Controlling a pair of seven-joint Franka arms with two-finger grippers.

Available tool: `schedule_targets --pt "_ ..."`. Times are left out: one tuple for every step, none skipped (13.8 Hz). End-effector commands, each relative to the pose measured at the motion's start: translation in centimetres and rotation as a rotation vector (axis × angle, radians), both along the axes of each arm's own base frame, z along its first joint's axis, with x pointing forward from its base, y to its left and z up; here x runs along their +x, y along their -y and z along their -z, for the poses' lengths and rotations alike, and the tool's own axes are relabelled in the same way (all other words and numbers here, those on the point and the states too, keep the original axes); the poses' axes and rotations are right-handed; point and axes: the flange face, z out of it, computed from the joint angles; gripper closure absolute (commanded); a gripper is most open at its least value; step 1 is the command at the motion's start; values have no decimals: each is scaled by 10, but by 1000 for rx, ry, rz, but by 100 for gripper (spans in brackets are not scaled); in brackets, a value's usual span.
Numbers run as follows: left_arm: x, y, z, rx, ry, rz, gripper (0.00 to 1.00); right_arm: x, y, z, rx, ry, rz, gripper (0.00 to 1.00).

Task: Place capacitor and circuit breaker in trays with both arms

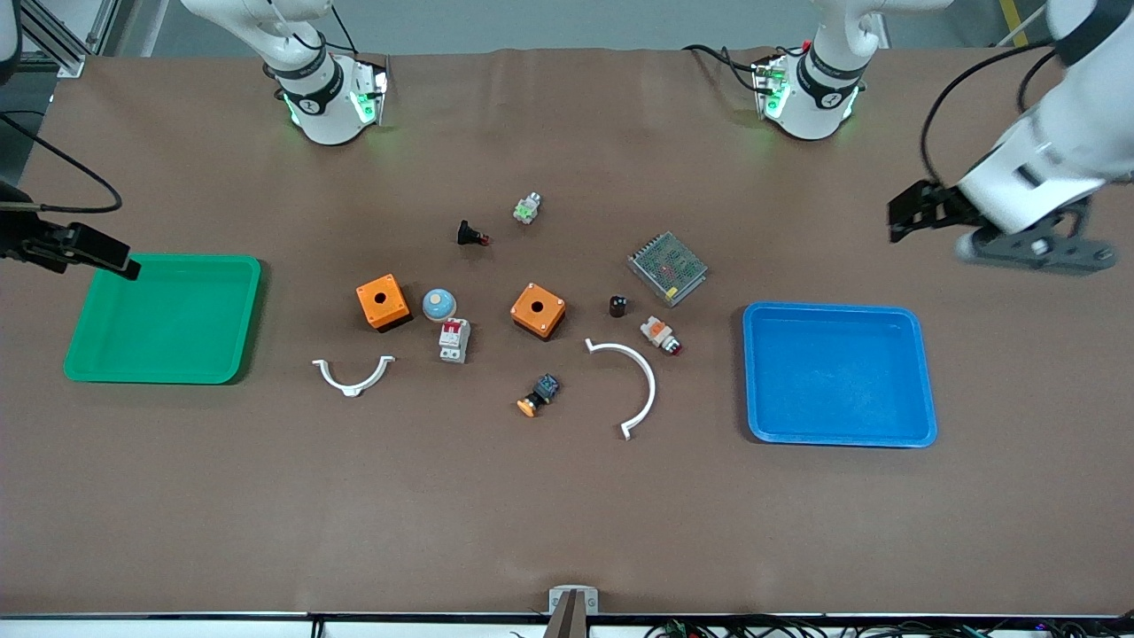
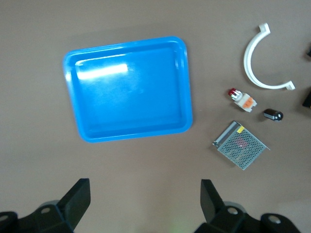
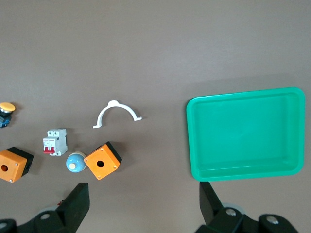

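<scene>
At the right arm's end of the table, the right gripper [image 1: 124, 264] is held in the air over bare table beside the green tray [image 1: 97, 363], its fingers [image 3: 77, 201] spread wide with nothing between them; the tray lies to one side of it, with bare table between tray and parts. Toward the middle of the table from this gripper, well apart from it, an orange box [image 1: 383, 302] and a pale blue dome [image 1: 438, 304] are seen side by side. The circuit breaker [image 1: 454, 339] is found just beside the dome, nearer the front camera, lying flat with its red switches [image 3: 49, 150] at one end. A small white curved clip [image 1: 353, 376] lies beside it.

Between the two grippers, a second orange box [image 1: 538, 310], a black part with a red tip [image 1: 470, 235], a green-and-silver part [image 1: 527, 208] and a yellow-capped button [image 1: 538, 394] are scattered. The capacitor [image 1: 617, 306] stands between the second orange box and a metal mesh-covered box [image 1: 667, 267], near a white-orange button [image 1: 661, 334] and a large white arc [image 1: 631, 385].

Toward the left arm's end, the blue tray [image 1: 921, 372] lies on the table. The left gripper [image 1: 912, 217] is held in the air over bare table beside that tray, fingers [image 2: 77, 196] wide apart and holding nothing; the capacitor lies well apart from it.
</scene>
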Motion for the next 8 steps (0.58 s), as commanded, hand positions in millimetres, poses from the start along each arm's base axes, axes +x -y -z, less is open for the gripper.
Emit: schedule_targets --pt "26 59 50 -1 -17 33 0 13 -34 16 2 -30 -46 0" --pt "29 86 76 2 -25 5 0 15 -51 22 3 -38 -72 0" --pt "27 117 95 5 -22 -20 0 18 -66 31 1 -54 -77 0" --pt "28 143 118 4 -15 -75 0 18 -83 36 -6 -65 -39 0" --pt "26 169 142 6 -14 -108 0 18 -101 42 -15 -78 -7 0" --pt "22 189 163 6 -9 -125 0 22 -119 61 -35 -109 12 0" --pt "20 203 188 10 -1 -148 0 23 -135 76 -43 -140 -3 0" --pt "10 222 209 19 16 -161 0 22 -147 90 -50 -170 -14 0"
